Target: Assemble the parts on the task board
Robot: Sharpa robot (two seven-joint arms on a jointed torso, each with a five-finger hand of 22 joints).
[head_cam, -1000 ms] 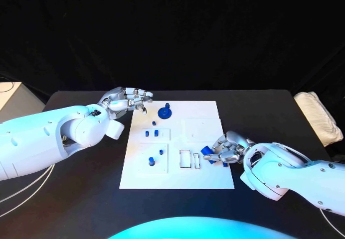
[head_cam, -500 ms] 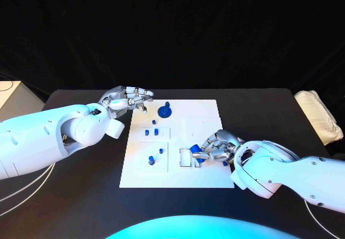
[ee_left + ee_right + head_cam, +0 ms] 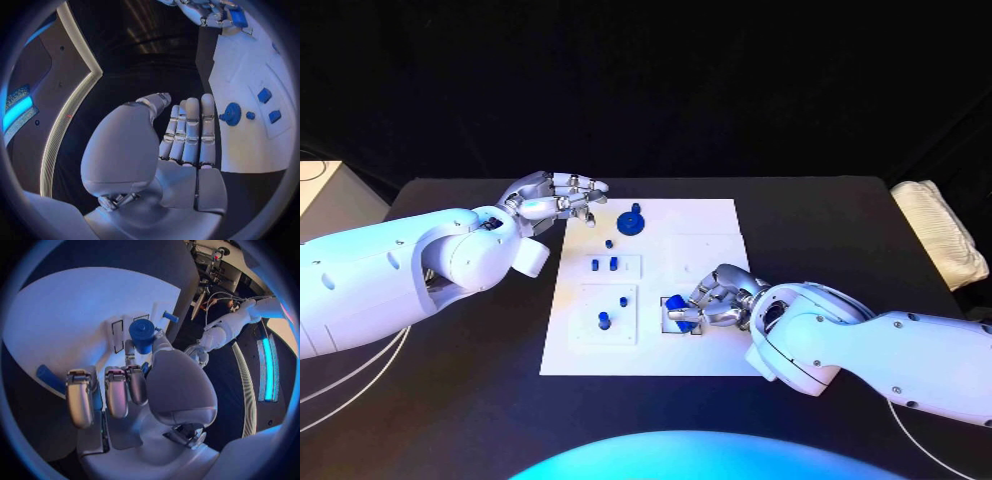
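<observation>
The white task board [image 3: 697,240] lies mid-table. My right hand [image 3: 711,300] hovers over its near right part and pinches a blue cylinder part [image 3: 676,302] between thumb and finger, just above the two narrow black-edged slots [image 3: 672,318]. The right wrist view shows the same cylinder [image 3: 142,335] held close to those slots [image 3: 117,335]. My left hand [image 3: 560,200] hangs at the board's far left corner, fingers straight and holding nothing [image 3: 187,130]. A blue round knob [image 3: 632,224] stands near it.
More blue parts sit on the board's left half: a small peg [image 3: 609,245], a pair of pieces [image 3: 603,265] and a peg [image 3: 604,321] in square plates. A white padded object [image 3: 942,245] lies at the table's right edge.
My right hand has carried the blue cylinder leftward from the board's right edge to above the slots. The left hand has stayed where it was.
</observation>
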